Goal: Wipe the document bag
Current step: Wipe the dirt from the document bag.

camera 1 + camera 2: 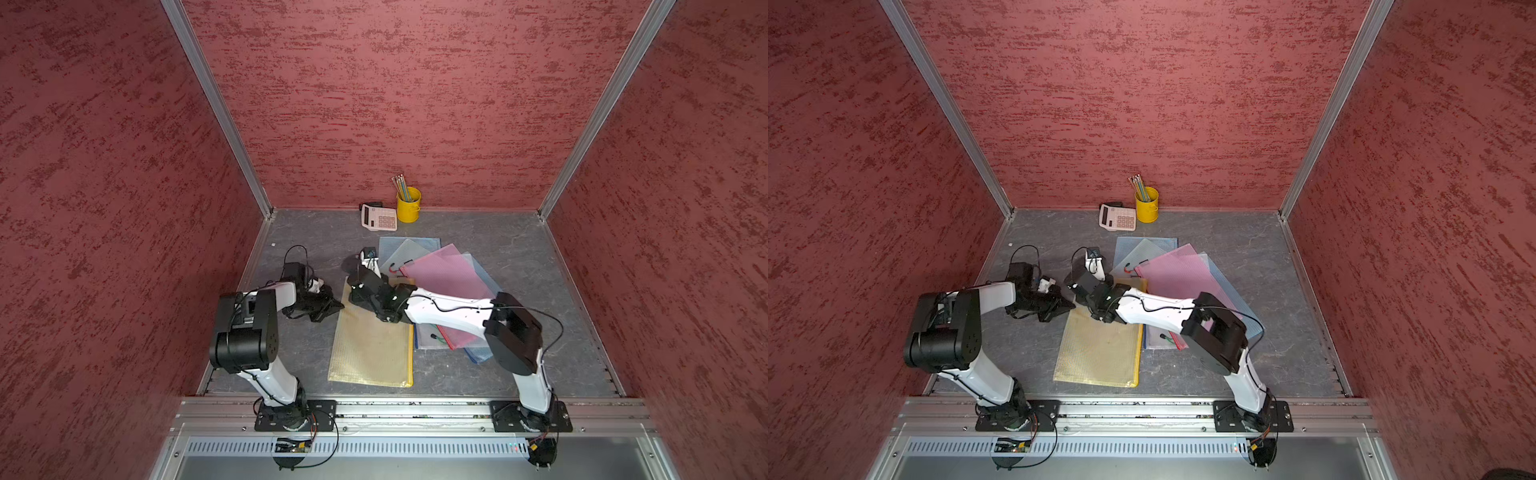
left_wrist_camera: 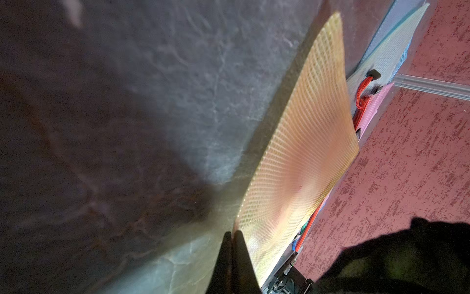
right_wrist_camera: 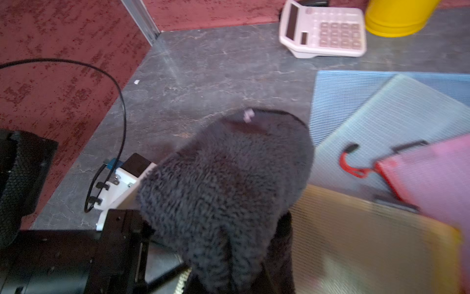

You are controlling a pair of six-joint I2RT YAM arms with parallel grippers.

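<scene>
Wiping looks to be just starting, so treat this as the opening of a stroke. Your yellow mesh document bag (image 1: 372,349) lies on the grey table (image 1: 519,257) in front of the two arm bases. Its right side runs against the fanned pile of other bags, with the pink bag (image 1: 440,274) on top.

Your left gripper (image 2: 232,234) has its jaws pressed together on the bag's far left edge. In the left wrist view the mesh bows up off the table from that pinch, with a shadow beneath it. Your right gripper (image 1: 355,286) is closed on a dark grey fleece cloth (image 3: 229,178), which drapes over the fingers and hides them in the right wrist view. It hangs over the bag's far end, just beside the left gripper. You cannot tell here whether the cloth touches the mesh.

As I judge it, you next need to lower the cloth flat onto the mesh and draw it toward the near edge. Have the left pinch hold firm so the light bag does not slide. Keep the cloth clear of the left fingers and of the red zipper cord (image 2: 362,99) on the neighbouring bag.

Your left arm is folded with its elbow high and its forearm reaching right, the gripper low near the table. Your right arm stretches long and low across the pile, its wrist bent down over the bag.
</scene>
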